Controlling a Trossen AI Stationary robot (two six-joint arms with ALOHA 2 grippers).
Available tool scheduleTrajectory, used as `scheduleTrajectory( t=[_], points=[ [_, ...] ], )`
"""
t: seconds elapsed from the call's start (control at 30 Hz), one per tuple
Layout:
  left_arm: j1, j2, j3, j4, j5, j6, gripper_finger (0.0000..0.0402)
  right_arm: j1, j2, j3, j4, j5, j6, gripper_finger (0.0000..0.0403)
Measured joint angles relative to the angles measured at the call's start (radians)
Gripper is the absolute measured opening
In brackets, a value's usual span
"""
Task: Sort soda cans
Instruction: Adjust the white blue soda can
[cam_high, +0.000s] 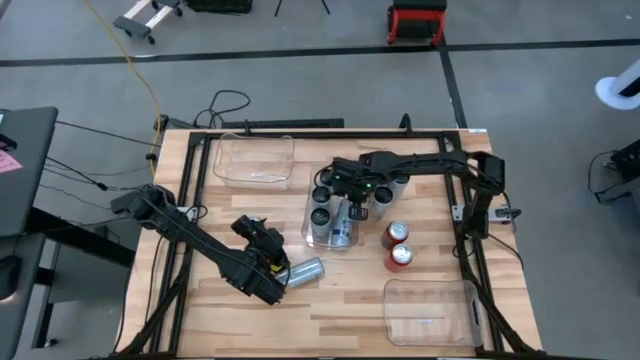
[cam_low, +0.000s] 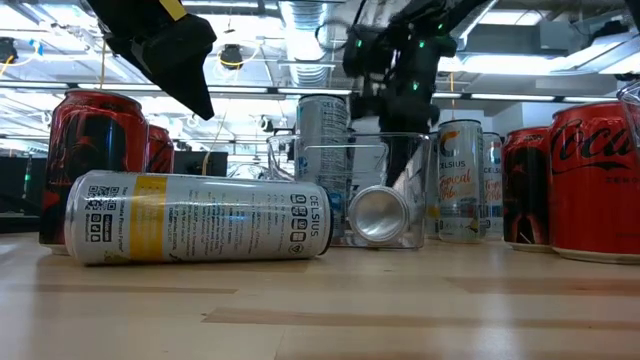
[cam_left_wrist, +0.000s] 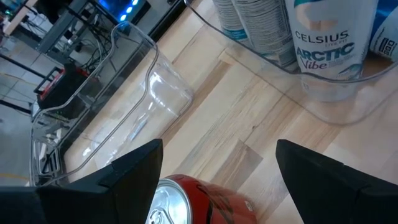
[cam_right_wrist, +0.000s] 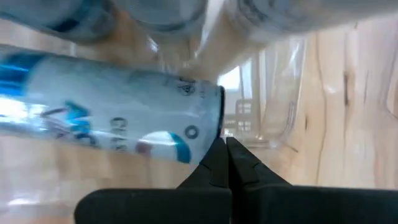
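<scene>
Resting on wood table, cans, bins

Bright, even overhead light falls on the tabletop, leaving only soft, short shadows. In the low view ceiling lamps glare behind dark, backlit arms. The right wrist view is heavily blurred; the left wrist view stays fairly sharp.

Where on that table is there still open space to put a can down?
Bare wood lies between the fallen can and the near empty bin, and beside the far empty bin. It is crowded around the middle bin and the red cans.
</scene>
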Motion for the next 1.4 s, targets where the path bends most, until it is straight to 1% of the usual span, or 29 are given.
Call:
scheduleTrajectory(
  t=[0.13,0.4,0.53,0.67,0.73,0.83,0.9,0.97,1.1,1.2,1.3,1.4],
  points=[
    [0.000,0.000,0.000,0.000,-0.001,0.003,0.0306,0.002,-0.041,0.002,0.009,-0.063,0.001,0.0000],
    [0.000,0.000,0.000,0.000,-0.001,0.001,0.0306,0.018,-0.063,0.003,0.017,-0.061,0.048,0.0000],
    [0.000,0.000,0.000,0.000,-0.002,0.006,0.0306,0.020,-0.063,0.003,0.026,-0.062,0.015,0.0001],
    [0.000,0.000,0.000,0.000,-0.002,0.003,0.0306,0.007,-0.065,0.003,0.053,-0.062,0.000,0.0017],
    [0.000,0.000,0.000,0.000,-0.002,0.000,0.0306,-0.004,-0.076,0.003,0.055,-0.060,-0.009,0.0033],
    [-0.003,0.000,0.000,0.000,-0.002,0.000,0.0306,-0.015,-0.100,0.004,0.036,-0.066,-0.067,0.0066],
    [-0.009,0.000,0.000,0.000,-0.002,0.000,0.0306,-0.016,-0.114,0.004,0.018,-0.112,-0.141,0.0095],
    [-0.015,0.000,0.000,-0.001,-0.002,-0.001,0.0306,-0.006,-0.124,0.004,0.017,-0.137,-0.214,0.0131],
    [-0.022,0.000,0.000,-0.002,-0.002,-0.022,0.0306,0.043,-0.112,0.006,0.014,-0.133,-0.386,0.0213],
    [-0.024,0.000,0.000,-0.001,-0.002,-0.039,0.0306,0.094,-0.076,0.005,0.008,-0.097,-0.493,0.0263],
    [-0.029,0.000,0.000,0.000,-0.003,-0.042,0.0306,0.137,-0.042,0.005,0.001,-0.036,-0.557,0.0286],
    [-0.032,0.000,0.000,-0.001,-0.002,-0.041,0.0306,0.160,-0.012,0.005,0.006,-0.018,-0.597,0.0290]
  ],
)
